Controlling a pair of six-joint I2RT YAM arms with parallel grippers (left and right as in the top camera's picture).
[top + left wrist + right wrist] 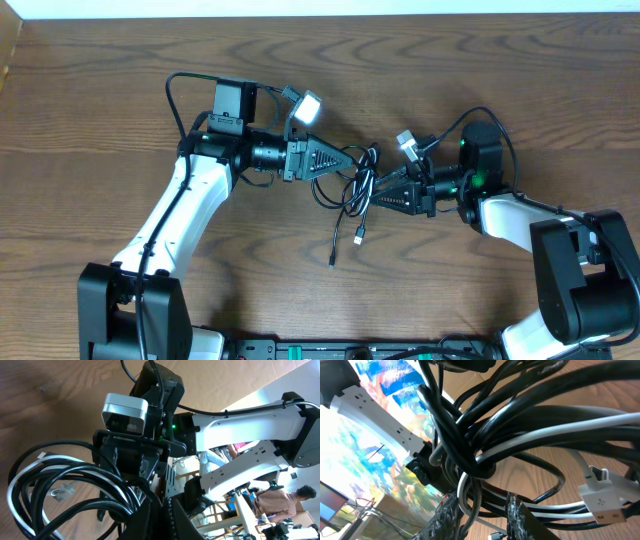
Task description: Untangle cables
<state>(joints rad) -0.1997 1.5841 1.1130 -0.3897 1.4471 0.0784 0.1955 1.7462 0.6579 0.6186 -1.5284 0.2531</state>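
Where black cable (520,415) bunches, the white cable (555,431) lies mostly hidden.

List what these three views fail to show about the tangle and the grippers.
Overhead: cable bundle too small to trace the white cable inside it.
Left wrist: black loops hide where the left gripper pinches.
Right wrist: strands run off three edges, so none can be followed whole.

Black cable (530,412), white cable (560,428), one tangled bundle — ends trailing loose
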